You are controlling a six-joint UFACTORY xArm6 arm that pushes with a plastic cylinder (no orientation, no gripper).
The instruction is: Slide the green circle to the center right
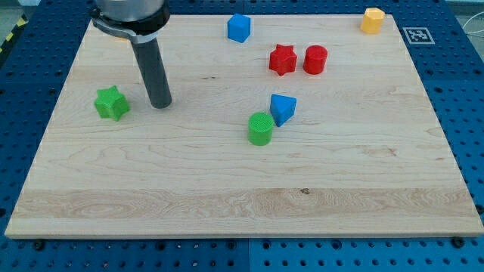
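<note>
Right of my tip (pixel 161 104) — well apart — green circle (pixel 260 128), seemingly touching blue triangle (pixel 283 108), no claw visible.

Pale grained wooden board (pixel 227 196) — ribbed matt plastic green circle (pixel 260 128).

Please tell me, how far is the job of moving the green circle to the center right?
Done: nothing visible; the green circle sits near the board's middle, touching or nearly touching the blue triangle. In hand: my tip stands far off at the view's left, beside the green star. Left: reaching the circle and pushing it rightward.
</note>
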